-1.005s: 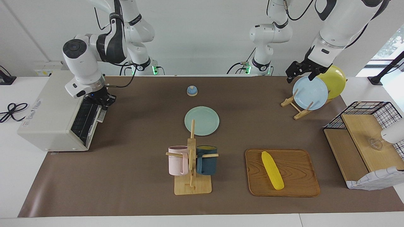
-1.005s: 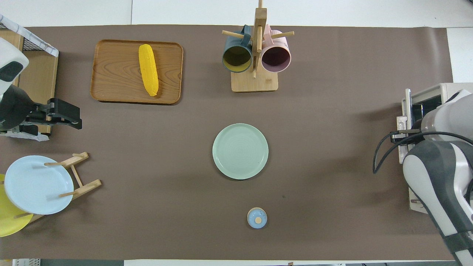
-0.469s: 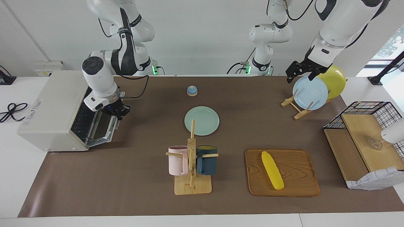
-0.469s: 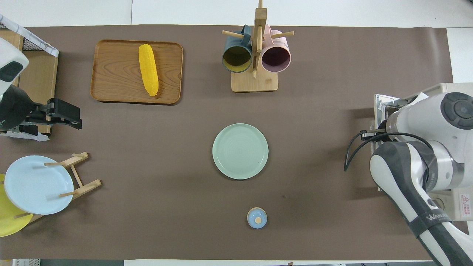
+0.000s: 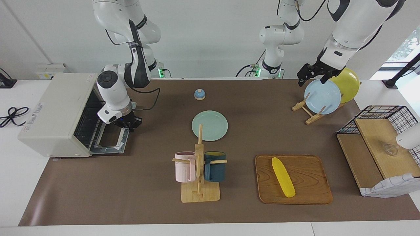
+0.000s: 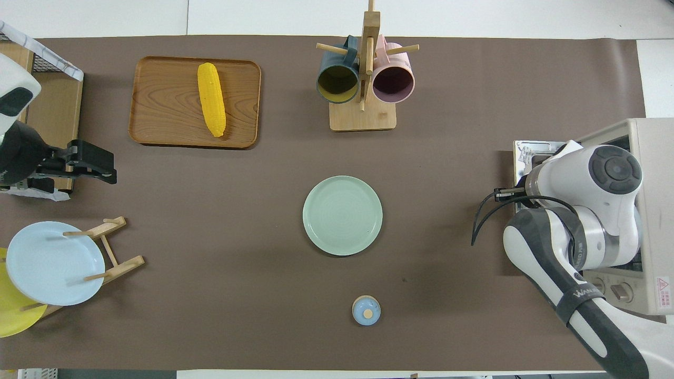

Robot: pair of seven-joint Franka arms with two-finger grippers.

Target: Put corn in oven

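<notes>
While the corn [image 5: 283, 177] lies untouched, the first step looks all but done: at the left of the facing frame the oven [image 5: 55, 114] stands with its door [image 5: 110, 142] dropped nearly flat onto the brown mat, the wire rack inside showing. At the door's outer edge, where its handle would be, sits the right gripper [image 5: 126, 124], its fingertips closed together; it seems to be clamped on the handle, though the handle itself is hidden beneath it, so I cannot tell for sure what it grips. Moving toward the centre, a small blue bell [image 5: 199, 94] sits at the upper middle, a pale green plate [image 5: 210, 125] below it, and lower still a wooden mug rack [image 5: 199, 170] carrying a pink and a dark blue mug. Right of centre in the lower part of the frame, the wooden tray [image 5: 308, 180] holds the cob, lying slantwise across its width and well apart from the oven. At the upper right the left gripper [image 5: 313, 75] hangs over the plate stand [image 5: 308, 113] with its fingers spread and nothing in them; that arm waits. What remains, by my reading, is the whole transfer: picking the cob off the tray, carrying it across the table, and laying it on the rack.
</notes>
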